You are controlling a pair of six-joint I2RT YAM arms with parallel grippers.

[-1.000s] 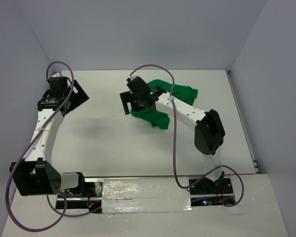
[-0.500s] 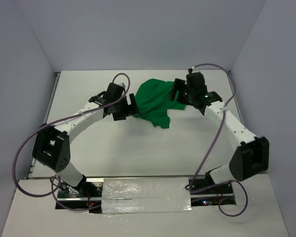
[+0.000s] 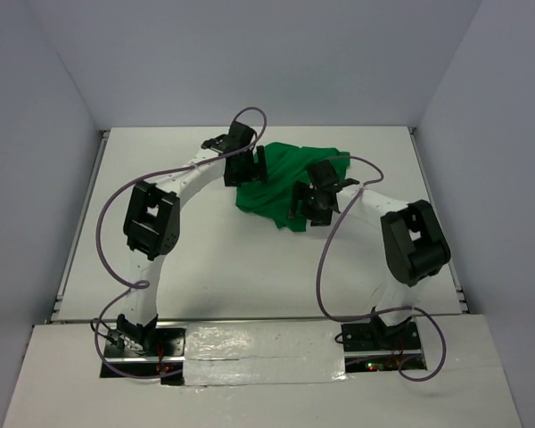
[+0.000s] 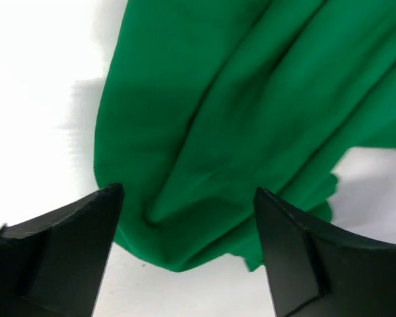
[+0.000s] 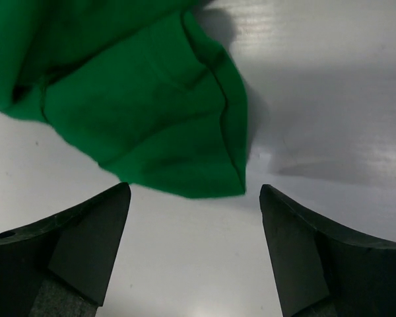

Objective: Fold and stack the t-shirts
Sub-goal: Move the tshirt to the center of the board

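Item: one green t-shirt (image 3: 281, 183), crumpled in a heap on the table (image 3: 178, 259), in its far half a little right of centre, short of the far edge; not yet flattened, nothing folded. Left gripper (image 3: 252, 172): I have it over the heap's left margin, fingers (image 4: 59, 251) spread wide, nothing between them but air above a rumpled fold. Right gripper (image 3: 305, 209): over the near-right flap, fingers (image 5: 317, 257) equally wide and empty, the hemmed corner (image 5: 211, 165) lying just ahead of them. Risks as I judge them: closing on the left fold would likely pinch several layers at once, so a lift drags the whole bundle instead of spreading it. The right side may catch only the hem edge, which could slip out under tension. Uneven pulls from the two arms could twist the cloth or haul it toward the far edge. The arms work close together, and their cables (image 3: 325, 267) could snag.
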